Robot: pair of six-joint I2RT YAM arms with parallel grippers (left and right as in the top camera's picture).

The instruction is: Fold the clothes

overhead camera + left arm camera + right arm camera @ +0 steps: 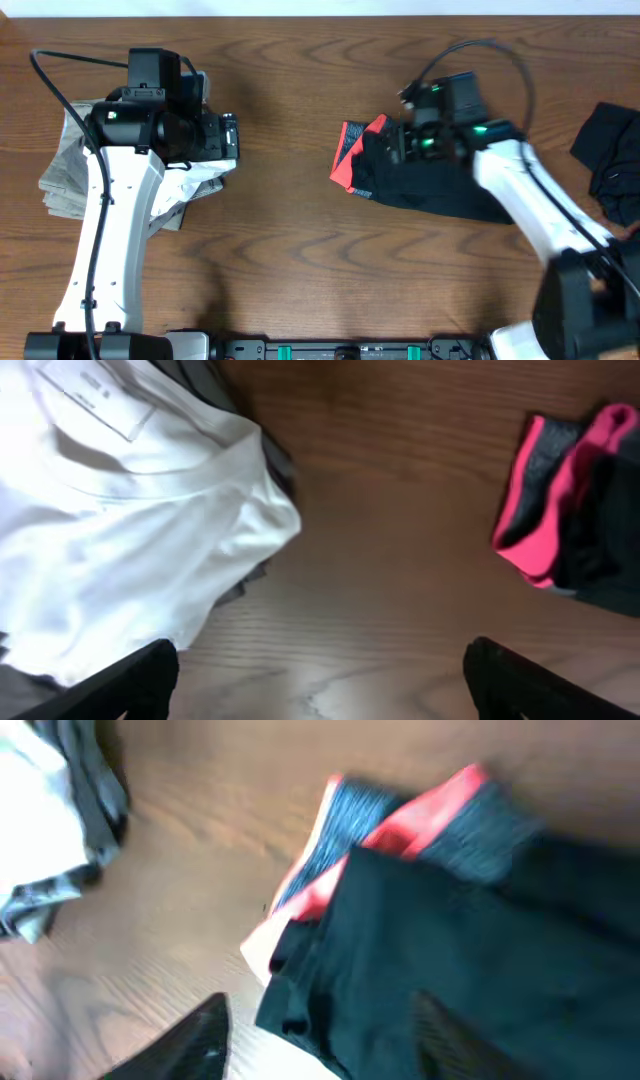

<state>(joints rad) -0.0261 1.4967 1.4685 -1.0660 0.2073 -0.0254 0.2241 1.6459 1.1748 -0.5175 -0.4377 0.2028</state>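
Right claw (pixel 320 1035) is hovering part-open over limp, stretchy trousers (pixel 480 920), seemingly gripping nothing; waistband (pixel 420 810) just ahead is offering the firmest hold.

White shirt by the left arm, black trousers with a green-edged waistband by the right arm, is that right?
Not green: the waistband is edged coral red, as the left wrist view shows. Shirt by the left arm, trousers by the right arm: correct.
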